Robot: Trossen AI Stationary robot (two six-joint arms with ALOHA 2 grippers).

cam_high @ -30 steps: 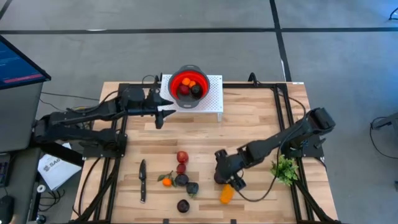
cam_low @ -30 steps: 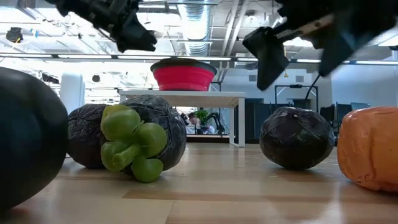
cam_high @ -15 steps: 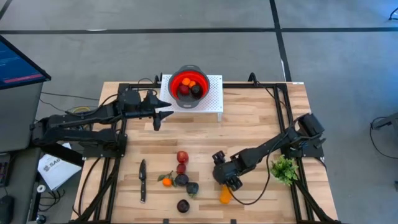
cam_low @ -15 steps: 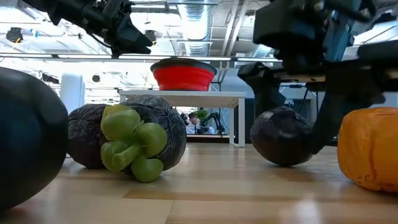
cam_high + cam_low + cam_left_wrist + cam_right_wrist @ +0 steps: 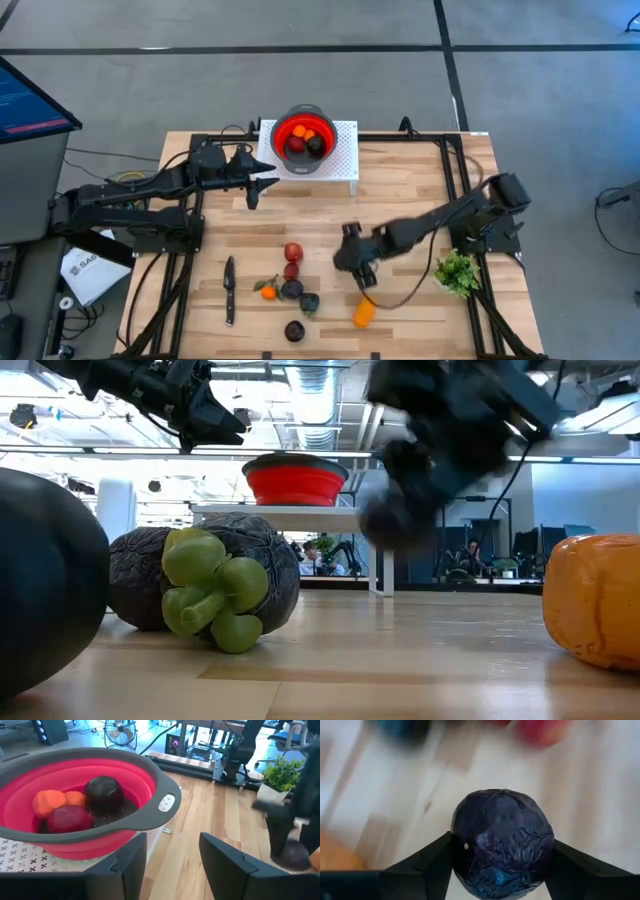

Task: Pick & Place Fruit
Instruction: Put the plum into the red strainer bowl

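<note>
My right gripper (image 5: 355, 266) is shut on a dark purple wrinkled fruit (image 5: 502, 842) and carries it above the table's middle; the low view shows this fruit (image 5: 392, 522) blurred in the air. More fruit lies on the wood near the front: two red pieces (image 5: 293, 252), a small orange one (image 5: 268, 292), dark purple ones (image 5: 294, 330) and an orange one (image 5: 364, 312). The red bowl (image 5: 303, 137) stands on a white perforated stand (image 5: 343, 160) and holds orange, red and dark pieces (image 5: 70, 805). My left gripper (image 5: 262, 181) hovers open beside the bowl. My right gripper pinches the dark purple fruit between its two fingers (image 5: 427, 862), one on each of the fruit's opposite sides (image 5: 462, 845). The fingers come from above, pointing down. The fruit is lifted clear of the table.
A slim black knife (image 5: 229, 290) lies left of the fruit cluster. A green leafy sprig (image 5: 458, 272) sits near the table's right edge. Bare wood lies between the cluster and the white stand. A dark fruit with a green lumpy piece (image 5: 210, 595) fills the low view's left.
My right gripper came down with open fingers around the dark purple fruit beside the orange one, shut on it and lifted it clear, moving up and toward the table's far-left. The orange fruit stayed where it was.
</note>
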